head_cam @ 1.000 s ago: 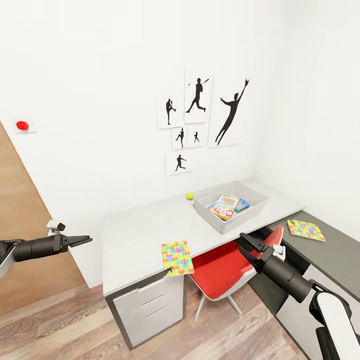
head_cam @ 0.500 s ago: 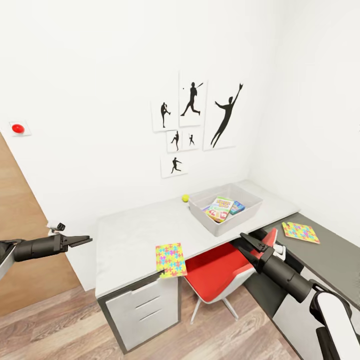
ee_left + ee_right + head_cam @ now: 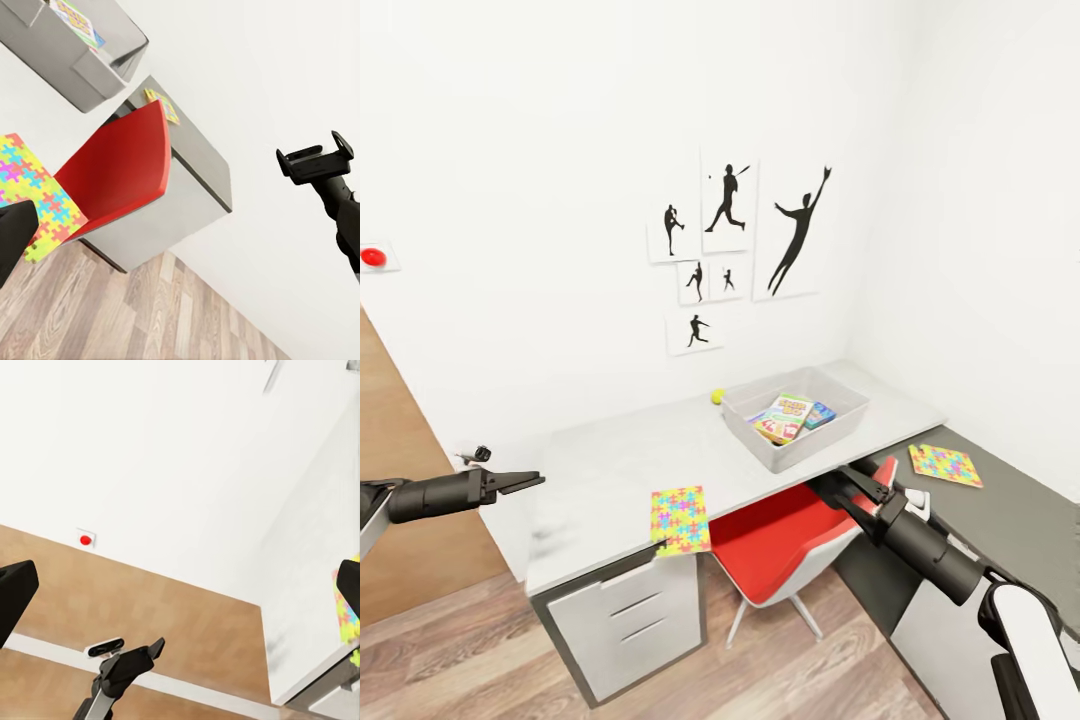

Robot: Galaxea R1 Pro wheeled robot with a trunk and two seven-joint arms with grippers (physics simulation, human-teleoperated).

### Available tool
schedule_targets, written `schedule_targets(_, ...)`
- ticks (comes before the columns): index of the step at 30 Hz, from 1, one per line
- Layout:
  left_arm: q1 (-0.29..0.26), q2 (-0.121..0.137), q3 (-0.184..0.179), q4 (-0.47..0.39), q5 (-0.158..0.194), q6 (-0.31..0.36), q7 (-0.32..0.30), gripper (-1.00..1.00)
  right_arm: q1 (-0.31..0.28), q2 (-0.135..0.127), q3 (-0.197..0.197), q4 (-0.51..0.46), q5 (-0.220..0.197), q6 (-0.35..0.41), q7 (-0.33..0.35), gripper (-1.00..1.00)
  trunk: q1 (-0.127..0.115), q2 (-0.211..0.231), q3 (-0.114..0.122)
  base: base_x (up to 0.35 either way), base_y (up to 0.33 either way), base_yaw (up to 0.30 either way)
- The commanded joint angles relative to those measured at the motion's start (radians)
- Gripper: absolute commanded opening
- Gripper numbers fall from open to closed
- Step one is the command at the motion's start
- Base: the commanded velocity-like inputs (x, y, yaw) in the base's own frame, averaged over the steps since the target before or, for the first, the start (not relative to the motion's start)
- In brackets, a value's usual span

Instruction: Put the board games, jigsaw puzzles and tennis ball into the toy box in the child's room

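Your right gripper (image 3: 847, 486), open and empty, sits lower right of centre, farther than the left gripper (image 3: 525, 481) (state unclear) from the puzzle (image 3: 680, 520) overhanging the desk edge.

— Kind of place?
— Child's room in a home. White desk (image 3: 610, 470) with drawers (image 3: 622, 615), red chair (image 3: 785, 540) tucked under, wood floor (image 3: 470, 650).
— Anything childlike?
— Plenty. Grey toy box (image 3: 797, 413) holding bright board games (image 3: 784, 417), colourful jigsaw puzzles (image 3: 680, 520) on the desk, tennis ball (image 3: 717, 397) by the wall, black sports silhouette posters (image 3: 735, 240) above.
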Motion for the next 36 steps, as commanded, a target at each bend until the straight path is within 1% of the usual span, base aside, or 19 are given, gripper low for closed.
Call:
schedule_targets(1, -0.001, 0.001, -0.007, 0.000, 0.005, 0.011, -0.003, 1.00, -0.001, 0.000, -0.001, 0.000, 0.007, 0.004, 0.008, 1.00, 0.001, -0.002, -0.002, 0.000, -0.283, 0.000)
schedule_targets(6, -0.001, 0.000, -0.007, 0.000, 0.005, 0.011, -0.003, 1.00, -0.001, 0.000, 0.000, 0.000, 0.007, 0.004, 0.008, 1.00, 0.001, -0.002, 0.000, 0.000, -0.294, 0.101)
schedule_targets(15, -0.001, -0.006, -0.009, 0.000, 0.005, 0.011, -0.003, 1.00, -0.001, 0.000, 0.001, 0.000, 0.007, 0.004, 0.008, 1.00, 0.001, -0.002, 0.008, 0.000, -0.294, 0.220)
schedule_targets(27, -0.001, -0.008, -0.011, 0.000, 0.004, 0.012, -0.003, 1.00, -0.001, 0.000, 0.002, 0.000, 0.007, 0.004, 0.008, 1.00, 0.001, -0.002, 0.019, 0.000, -0.204, 0.230)
schedule_targets(36, -0.001, -0.009, -0.012, 0.000, 0.001, 0.012, -0.003, 1.00, -0.001, 0.001, 0.003, 0.000, 0.007, 0.004, 0.008, 1.00, 0.001, -0.002, 0.020, 0.000, -0.183, 0.044)
